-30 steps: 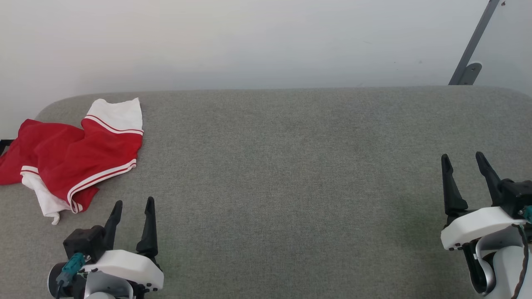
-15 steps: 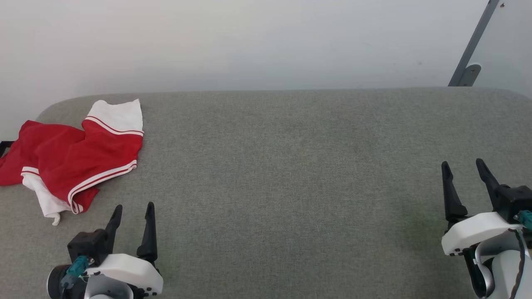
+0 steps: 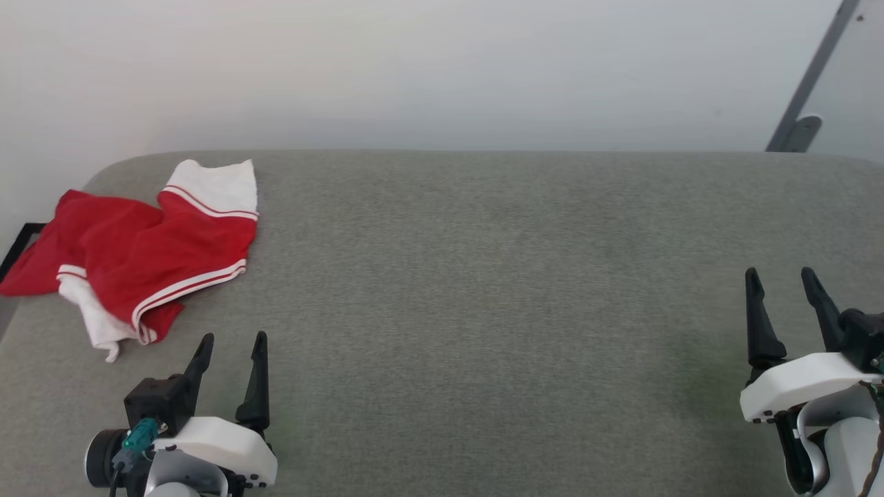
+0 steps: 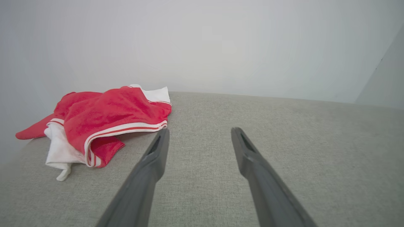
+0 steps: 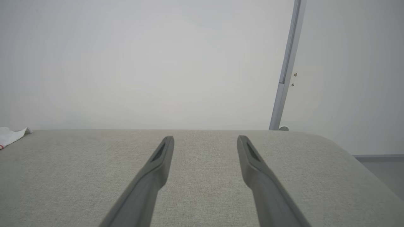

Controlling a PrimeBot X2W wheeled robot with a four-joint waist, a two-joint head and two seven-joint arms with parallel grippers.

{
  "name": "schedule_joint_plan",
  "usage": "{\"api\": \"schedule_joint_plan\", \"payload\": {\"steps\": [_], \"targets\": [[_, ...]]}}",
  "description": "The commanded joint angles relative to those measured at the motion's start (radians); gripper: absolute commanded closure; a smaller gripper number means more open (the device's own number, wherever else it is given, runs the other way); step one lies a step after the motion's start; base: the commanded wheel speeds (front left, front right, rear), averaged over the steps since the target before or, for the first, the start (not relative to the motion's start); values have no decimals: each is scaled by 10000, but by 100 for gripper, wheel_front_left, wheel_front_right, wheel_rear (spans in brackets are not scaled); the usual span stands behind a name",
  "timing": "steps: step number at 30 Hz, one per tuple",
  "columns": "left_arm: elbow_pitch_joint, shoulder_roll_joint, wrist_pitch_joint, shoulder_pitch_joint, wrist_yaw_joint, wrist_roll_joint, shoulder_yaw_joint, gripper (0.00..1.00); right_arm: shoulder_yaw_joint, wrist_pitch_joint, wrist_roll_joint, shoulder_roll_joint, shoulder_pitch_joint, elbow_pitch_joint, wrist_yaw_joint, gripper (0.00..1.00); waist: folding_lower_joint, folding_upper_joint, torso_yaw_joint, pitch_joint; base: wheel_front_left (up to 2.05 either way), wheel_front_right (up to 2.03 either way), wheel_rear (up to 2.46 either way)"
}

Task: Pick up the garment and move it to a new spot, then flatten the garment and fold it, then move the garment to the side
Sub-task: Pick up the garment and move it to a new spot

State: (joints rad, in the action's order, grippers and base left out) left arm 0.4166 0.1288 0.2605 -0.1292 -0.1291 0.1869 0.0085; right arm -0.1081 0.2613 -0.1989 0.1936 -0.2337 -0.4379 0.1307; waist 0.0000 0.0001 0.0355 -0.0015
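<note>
Two grippers spread, empty: left gripper [image 3: 233, 336] near garment [image 3: 148, 266], probably staged for pickup; garment crumpled at far-left corner of grey cushion [image 3: 483, 290] (left edge seems to overhang); right gripper [image 3: 778, 272] well apart, probably reserved for flattening

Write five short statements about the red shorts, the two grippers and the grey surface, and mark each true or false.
1. The garment lies bunched up at the far left of the grey padded surface. True.
2. The left gripper is shut on the garment. False: it is open, holds nothing and sits apart from the garment.
3. The right gripper is open with nothing between its fingers. True.
4. The garment is folded into a neat flat rectangle. False: it is rumpled, with white panels sticking out at odd angles.
5. The garment lies nearer the right gripper than the left gripper. False: it lies close to the left gripper, far across from the right one.
</note>
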Motion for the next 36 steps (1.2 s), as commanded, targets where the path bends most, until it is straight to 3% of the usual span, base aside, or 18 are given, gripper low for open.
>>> {"api": "schedule_joint_plan", "payload": {"steps": [1,10,26,36], "targets": [[-4,18,72,-130,-23,76,18,0,38,55,-88,17,17,-87,1,0,0,-1,137,-2,0,0,0],[49,-205,64,-23,-19,-137,420,0,591,53,-392,-40,177,-7,1,0,0,-1,1394,27,0,0,0],[-592,-714,63,616,153,-333,1015,0,2299,53,-1080,-276,120,-230,1,0,0,-1,4836,34,0,0,0],[-1751,-765,64,1301,800,580,1343,0,3976,53,-1465,-257,-995,-884,1,0,0,-1,5107,514,0,0,0]]}}
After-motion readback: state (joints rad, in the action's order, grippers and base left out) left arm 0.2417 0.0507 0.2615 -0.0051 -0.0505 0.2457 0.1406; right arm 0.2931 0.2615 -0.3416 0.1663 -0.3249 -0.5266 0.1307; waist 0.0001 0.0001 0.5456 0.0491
